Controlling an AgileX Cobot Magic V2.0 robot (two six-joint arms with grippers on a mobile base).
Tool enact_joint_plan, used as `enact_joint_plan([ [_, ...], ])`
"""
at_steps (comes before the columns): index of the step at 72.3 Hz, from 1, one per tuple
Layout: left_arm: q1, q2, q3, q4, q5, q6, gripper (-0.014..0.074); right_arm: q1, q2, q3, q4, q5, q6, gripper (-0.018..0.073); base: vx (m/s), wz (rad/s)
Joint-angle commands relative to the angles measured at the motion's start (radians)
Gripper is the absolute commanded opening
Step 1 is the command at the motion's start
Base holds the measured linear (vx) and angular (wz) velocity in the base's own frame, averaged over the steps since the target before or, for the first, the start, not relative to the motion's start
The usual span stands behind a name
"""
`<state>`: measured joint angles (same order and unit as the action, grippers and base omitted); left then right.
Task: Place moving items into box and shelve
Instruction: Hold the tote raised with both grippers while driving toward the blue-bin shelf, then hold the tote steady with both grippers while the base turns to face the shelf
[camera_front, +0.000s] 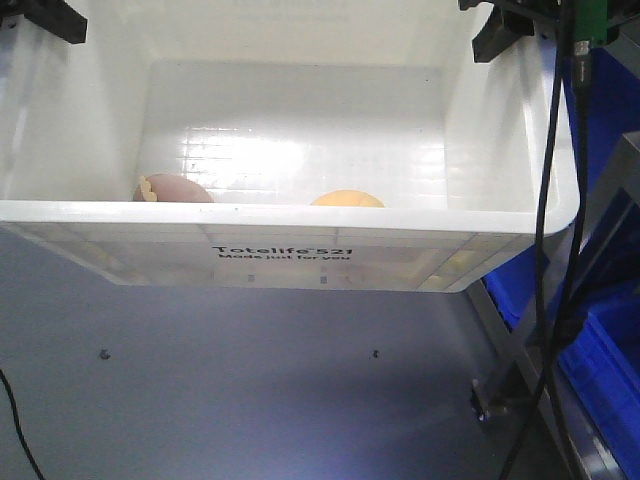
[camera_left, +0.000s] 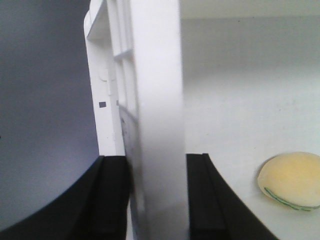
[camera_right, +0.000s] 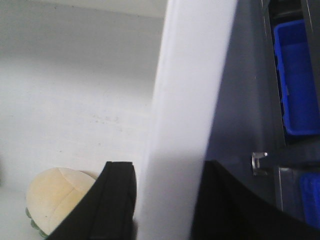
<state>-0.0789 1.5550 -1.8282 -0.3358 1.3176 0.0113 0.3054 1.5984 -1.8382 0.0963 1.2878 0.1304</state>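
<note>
The white box (camera_front: 300, 216), printed "Totelife 521", fills the front view, its near rim facing me. Inside it, the pinkish-brown plush toy (camera_front: 172, 188) and the yellow-orange plush toy (camera_front: 347, 199) peek over that rim. My left gripper (camera_front: 45, 15) is shut on the box's left wall (camera_left: 157, 100), one black finger (camera_left: 112, 200) on each side. My right gripper (camera_front: 505, 30) is shut on the right wall (camera_right: 185, 100) in the same way. The yellow toy (camera_left: 292, 180) lies on the box floor, and it also shows beside the right gripper's inner finger (camera_right: 117, 200).
Blue plastic bins (camera_front: 610, 330) stand on a rack to the right, also visible as blue bins (camera_right: 295, 80) in the right wrist view. Black cables (camera_front: 550, 250) hang down past the box's right corner. A grey flat surface (camera_front: 250, 390) lies below the box, with a metal bracket (camera_front: 490, 395) at its right.
</note>
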Motion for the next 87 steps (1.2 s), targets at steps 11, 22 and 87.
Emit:
enact_joint_plan([
  [11,-0.047,-0.057,-0.044,-0.375,-0.068,0.015,0.0000,0.033,-0.048,-0.043,0.277,-0.005,-0.014,-0.0004,0.50,0.23],
  [22,-0.047,-0.057,-0.044,-0.375,-0.068,0.015,0.0000,0.033,-0.048,-0.043,0.277,-0.005,-0.014,-0.0004,0.50,0.29],
  [87,-0.047,-0.057,-0.044,-0.375,-0.068,0.015,0.0000,0.033,-0.048,-0.043,0.274,-0.005,-0.014,-0.0004,0.45,0.11],
])
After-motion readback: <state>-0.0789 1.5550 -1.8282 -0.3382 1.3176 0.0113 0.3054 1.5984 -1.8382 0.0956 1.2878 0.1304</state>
